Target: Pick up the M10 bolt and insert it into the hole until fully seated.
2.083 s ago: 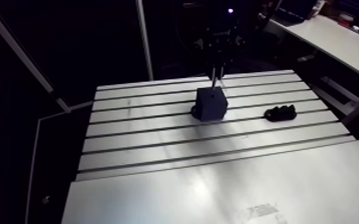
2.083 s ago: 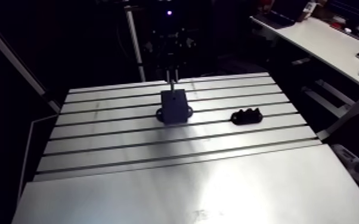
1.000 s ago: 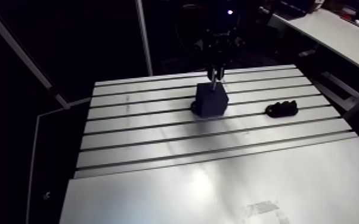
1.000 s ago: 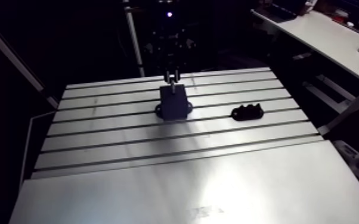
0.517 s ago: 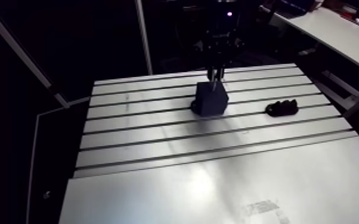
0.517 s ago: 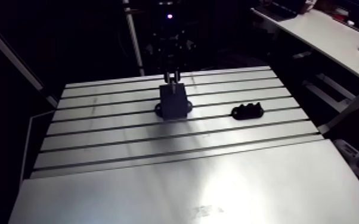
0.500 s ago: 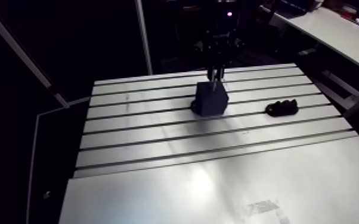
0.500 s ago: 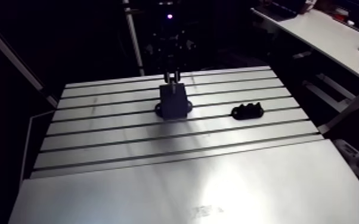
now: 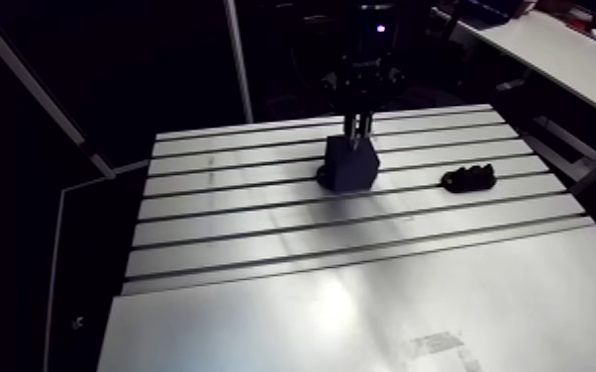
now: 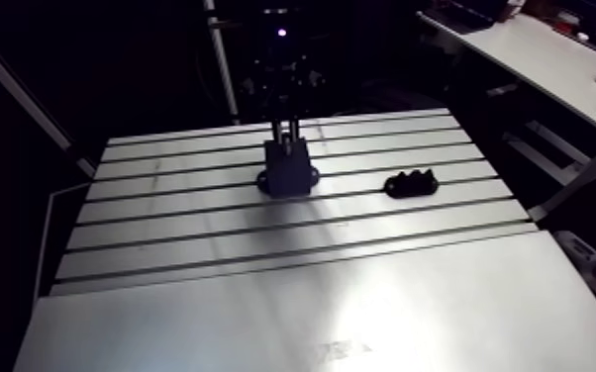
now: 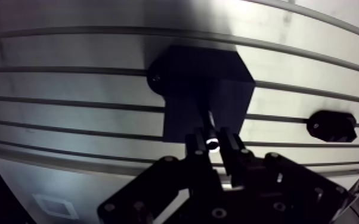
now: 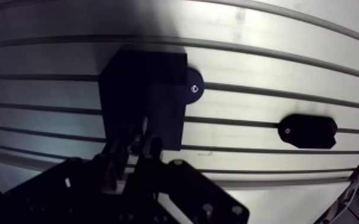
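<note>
Clearly the insertion step is in hand: the hand (image 11: 213, 140) pinches the bolt (image 11: 209, 124) between its two fingers, shank pointing down at the top of the black block (image 11: 200, 83) on the counter (image 9: 262, 247). Whether the tip has entered the hole I cannot tell (bolt and fingers hide it). Next, I judge, comes a straight push down, bolt kept upright, until its head meets the block, then release. The bolt looks slim and metallic, its head end glinting between the dark fingers. A small dark piece (image 11: 331, 126) lies well apart.
</note>
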Robot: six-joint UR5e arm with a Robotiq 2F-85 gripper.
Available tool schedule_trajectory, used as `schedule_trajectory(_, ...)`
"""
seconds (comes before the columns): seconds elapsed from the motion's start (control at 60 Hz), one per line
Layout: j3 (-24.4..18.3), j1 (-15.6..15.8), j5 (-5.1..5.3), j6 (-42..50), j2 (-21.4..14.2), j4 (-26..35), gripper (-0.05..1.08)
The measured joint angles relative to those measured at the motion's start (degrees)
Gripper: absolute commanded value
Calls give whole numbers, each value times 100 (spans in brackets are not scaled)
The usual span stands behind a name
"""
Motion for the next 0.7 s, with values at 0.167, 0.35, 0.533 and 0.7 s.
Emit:
schedule_trajectory(0.167,24,-2,-13,-4,-4,-33,0)
schedule_trajectory(0.35,50,-22,-120,-30,-44,-178,0)
schedule_trajectory(0.533,8,-59,-157,-73,-127,-250,0)
schedule_trajectory(0.7,-122,-90,-160,-56,-295,-166,0)
